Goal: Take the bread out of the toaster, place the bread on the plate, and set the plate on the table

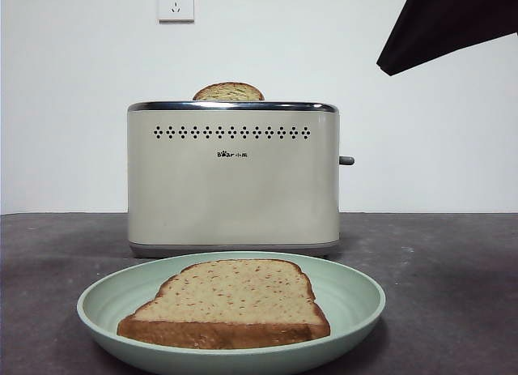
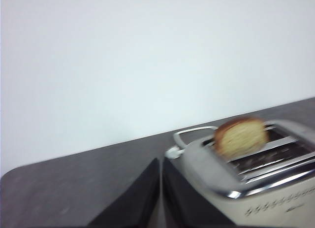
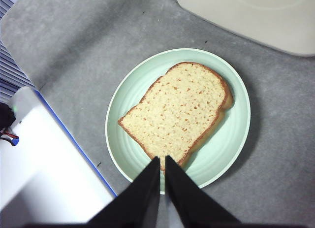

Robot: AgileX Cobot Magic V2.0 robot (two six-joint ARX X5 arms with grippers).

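Right tool [image 3: 161,161] overlooks bread [image 3: 176,112] on plate [image 3: 231,149]; left sees toaster [image 2: 256,188].

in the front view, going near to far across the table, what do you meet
plate with the bread lying flat on it → toaster with a second slice poking out of its top → wall socket

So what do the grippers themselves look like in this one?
Both look alike: the left gripper and right gripper each have two plain matte black jaws, wedge-shaped and tapering to narrow tips. No markings, cables or sleeves show.
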